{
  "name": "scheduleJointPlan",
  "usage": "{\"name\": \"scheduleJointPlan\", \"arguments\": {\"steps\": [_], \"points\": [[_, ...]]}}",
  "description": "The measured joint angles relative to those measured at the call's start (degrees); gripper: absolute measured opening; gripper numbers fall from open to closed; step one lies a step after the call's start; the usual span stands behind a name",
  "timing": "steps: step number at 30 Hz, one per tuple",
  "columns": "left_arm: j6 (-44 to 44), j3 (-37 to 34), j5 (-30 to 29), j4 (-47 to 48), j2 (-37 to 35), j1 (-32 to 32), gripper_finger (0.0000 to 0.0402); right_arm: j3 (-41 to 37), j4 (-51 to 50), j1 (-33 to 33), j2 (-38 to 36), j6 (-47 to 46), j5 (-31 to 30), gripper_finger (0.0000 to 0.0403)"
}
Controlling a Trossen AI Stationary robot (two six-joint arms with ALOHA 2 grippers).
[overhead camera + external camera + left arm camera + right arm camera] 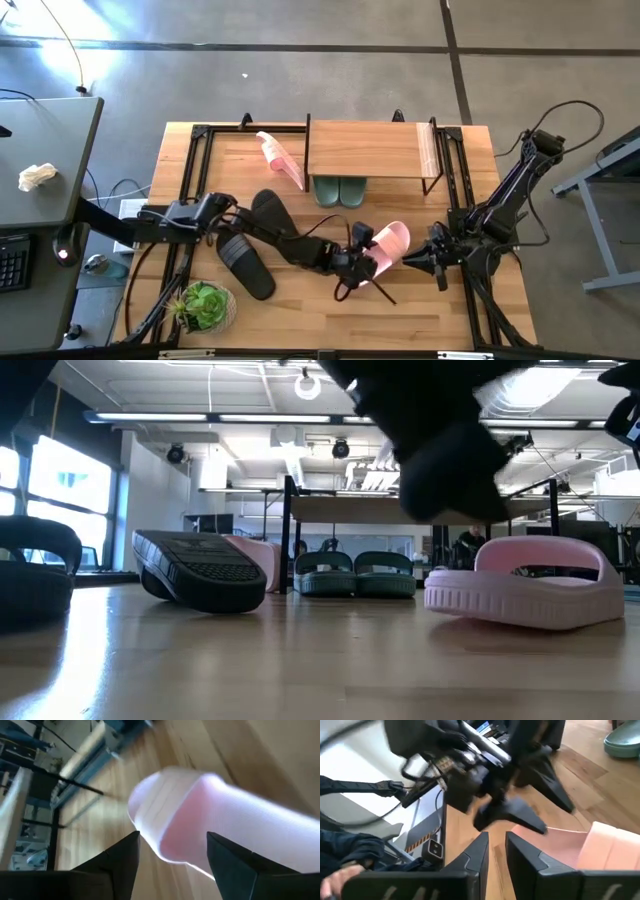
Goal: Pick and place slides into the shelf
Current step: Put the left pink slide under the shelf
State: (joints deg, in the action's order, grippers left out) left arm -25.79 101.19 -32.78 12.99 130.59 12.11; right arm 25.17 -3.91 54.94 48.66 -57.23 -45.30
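One pale pink slide (391, 243) (530, 585) lies sole down on the table right of centre. My left gripper (367, 263) (172, 850) is open at its near-left end, its fingers still above the slide (210, 815). My right gripper (418, 258) (496, 845) points left just beside the slide (605, 845), its fingers a narrow gap apart and empty. The sage-green pair (340, 190) (355, 573) stands under the shelf (365, 148) (330, 508). The other pink slide (280, 158) leans against the shelf's left legs. Two black slides (245, 262) (270, 212) lie at left. My left gripper comes at the pink slide's end (165, 835) slanting down from the table's left, with its fingers still above it. The fingers do not touch it yet. The slide rests on the table.
A small potted plant (205, 305) stands at the near-left corner. In the low view one black slide (200, 570) sits tilted on its edge. Black frame rails (195, 170) (460, 170) run along the table's left and right sides. Bare wood lies along the near edge (320, 320).
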Motion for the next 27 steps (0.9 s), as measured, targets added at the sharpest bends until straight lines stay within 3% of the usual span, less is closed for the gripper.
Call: {"name": "scheduleJointPlan", "arguments": {"steps": [6, 12, 15, 20, 27], "points": [[2.45, 0.10, 3.80, 15.32, -5.47, 1.75, 0.0200, 0.02, -2.57, -0.20, 0.20, -0.86, -1.63, 0.0035], [4.23, 0.00, 17.36, 29.45, -9.60, 2.18, 0.0186, 3.27, -8.40, -0.31, 0.93, 0.62, -3.65, 0.0028], [5.28, 0.00, 21.05, 34.39, -11.62, 2.18, 0.0177, 8.09, -16.21, -0.63, 2.06, 2.29, -5.03, 0.0027], [5.70, 0.00, 21.18, 38.20, -14.51, 1.98, 0.0160, 18.79, -27.20, -2.76, 6.96, 8.70, -5.11, 0.0027], [6.59, 0.00, 21.28, 43.76, -20.52, -0.64, 0.0133, 36.89, -49.46, -7.09, 21.72, 7.99, -1.49, 0.0027]]}}
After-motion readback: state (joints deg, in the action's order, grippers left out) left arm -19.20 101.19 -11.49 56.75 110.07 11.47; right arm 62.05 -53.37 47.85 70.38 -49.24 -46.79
